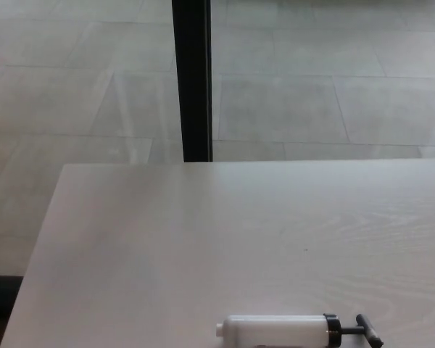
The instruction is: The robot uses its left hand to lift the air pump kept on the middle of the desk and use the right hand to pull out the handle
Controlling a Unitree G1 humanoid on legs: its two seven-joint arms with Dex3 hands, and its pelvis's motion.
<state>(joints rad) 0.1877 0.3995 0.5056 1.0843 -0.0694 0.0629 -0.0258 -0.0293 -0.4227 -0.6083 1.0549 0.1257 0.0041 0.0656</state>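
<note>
Air pump (290, 333): one, lying on its side at the bottom edge of the head view, a little right of centre, lower part cut off by the frame.
Pump body (274, 331): one white cylinder, small nozzle stub at the left end, black collar (332, 330) at the right end.
Handle (368, 330): one black T-bar, just beyond the collar on a short rod, pointing right.
Desk (203, 239): one, pale wood grain, carrying only the pump; left edge running diagonally down to the bottom-left corner.
Hands: none showing, left or right, so no telling whether released, clenched or grasping; no placing of the pump relative to a hand either.
Contact: pump resting on the desk alone, nothing touching it.
Post (192, 80): one black upright behind the desk's far edge.
Floor (326, 80): large grey tiles beyond.
</note>
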